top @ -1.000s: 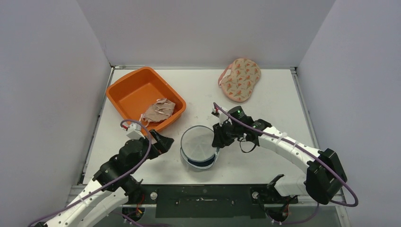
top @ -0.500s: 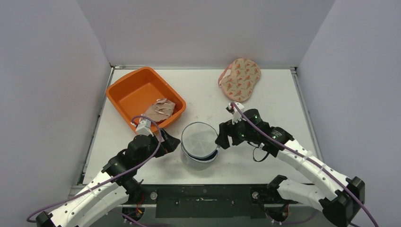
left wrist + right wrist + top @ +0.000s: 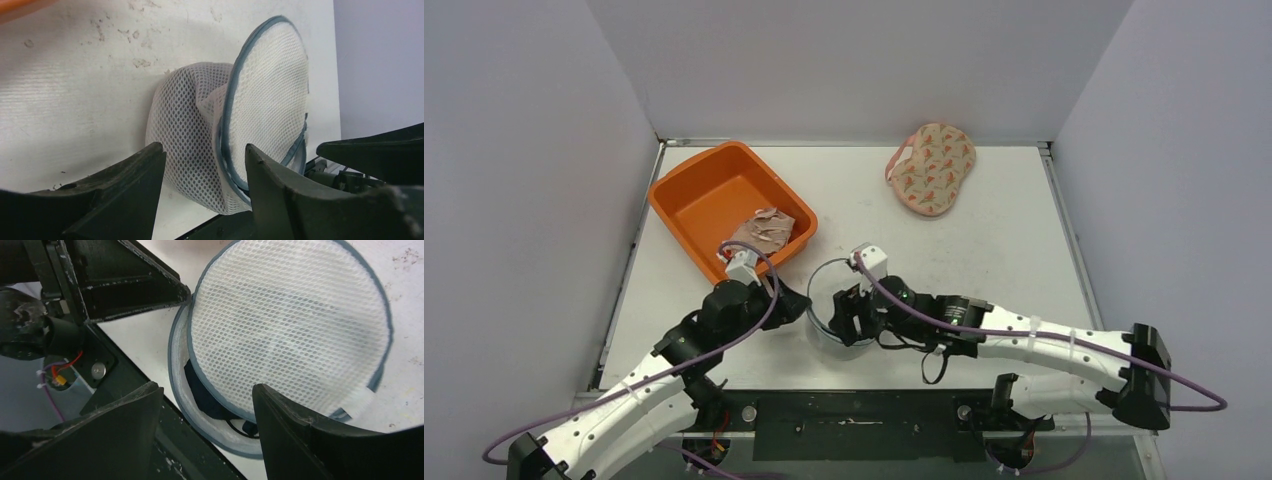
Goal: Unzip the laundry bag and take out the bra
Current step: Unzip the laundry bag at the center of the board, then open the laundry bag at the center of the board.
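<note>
- Your right gripper (image 3: 206,390) frames the bottom of the frame, its two dark fingers spread wide apart.
- Between and beyond them you see the laundry bag (image 3: 290,325), round white mesh with a blue-grey rim, filling the centre and right.
- Its lid gapes at the lower left, where the dark bra (image 3: 201,396) shows inside.
- A white zipper tab (image 3: 362,401) sits at the lower right rim.
- The left gripper (image 3: 160,290) comes in from the upper left, its tip just beside the rim.
- The bag rests on the white table (image 3: 407,262).

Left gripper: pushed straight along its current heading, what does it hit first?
The laundry bag, on its mesh side wall, which sits framed between the open jaws of the left gripper in the wrist view. Depth is unclear, but nothing appears between them.
</note>
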Controlling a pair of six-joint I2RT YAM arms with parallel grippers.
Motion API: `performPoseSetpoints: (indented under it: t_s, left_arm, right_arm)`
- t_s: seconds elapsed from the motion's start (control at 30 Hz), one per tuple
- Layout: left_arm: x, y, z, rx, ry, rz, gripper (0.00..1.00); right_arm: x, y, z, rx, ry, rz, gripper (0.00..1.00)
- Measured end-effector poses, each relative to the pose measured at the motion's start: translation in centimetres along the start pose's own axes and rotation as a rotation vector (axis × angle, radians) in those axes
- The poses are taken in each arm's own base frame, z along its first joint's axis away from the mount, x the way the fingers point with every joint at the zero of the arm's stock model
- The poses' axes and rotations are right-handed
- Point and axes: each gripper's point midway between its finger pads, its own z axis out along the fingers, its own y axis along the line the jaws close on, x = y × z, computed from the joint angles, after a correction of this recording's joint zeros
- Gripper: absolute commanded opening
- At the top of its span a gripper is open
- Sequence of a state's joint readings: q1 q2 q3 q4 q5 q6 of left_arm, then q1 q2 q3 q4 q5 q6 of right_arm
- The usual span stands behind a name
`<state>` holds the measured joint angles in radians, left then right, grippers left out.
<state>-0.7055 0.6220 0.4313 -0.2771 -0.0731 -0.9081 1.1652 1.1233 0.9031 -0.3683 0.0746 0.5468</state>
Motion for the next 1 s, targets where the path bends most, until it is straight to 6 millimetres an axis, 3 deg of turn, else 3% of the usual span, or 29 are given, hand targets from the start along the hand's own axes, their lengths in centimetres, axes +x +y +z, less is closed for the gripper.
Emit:
performPoseSetpoints:
  t_s: [0.13,0.27,0.47,0.73,0.83,1.0]
  left_arm:
    - [1.8,1.0,0.7,-0.002,0.059,0.006,0.55]
    - [3.6,2.0,1.0,0.002,0.107,0.003,0.39]
    - [4.4,2.0,0.9,0.039,0.122,-0.002,0.27]
    - [4.5,1.1,0.5,0.107,0.12,-0.007,0.36]
    - [4.4,0.7,0.4,0.132,0.115,-0.009,0.39]
    - [5.2,1.1,0.2,0.144,0.132,-0.024,0.53]
  right_arm:
    - [1.5,0.7,2.5,0.069,0.006,-0.004,0.62]
    - [1.9,1.0,3.8,0.113,-0.021,0.008,0.56]
    - [1.1,0.8,4.3,0.158,-0.077,0.045,0.69]
    - [-1.3,1.3,5.4,0.22,-0.128,0.087,0.73]
    - [-1.4,1.0,5.5,0.243,-0.131,0.093,0.73]
    - [-1.4,0.7,5.5,0.261,-0.136,0.108,0.75]
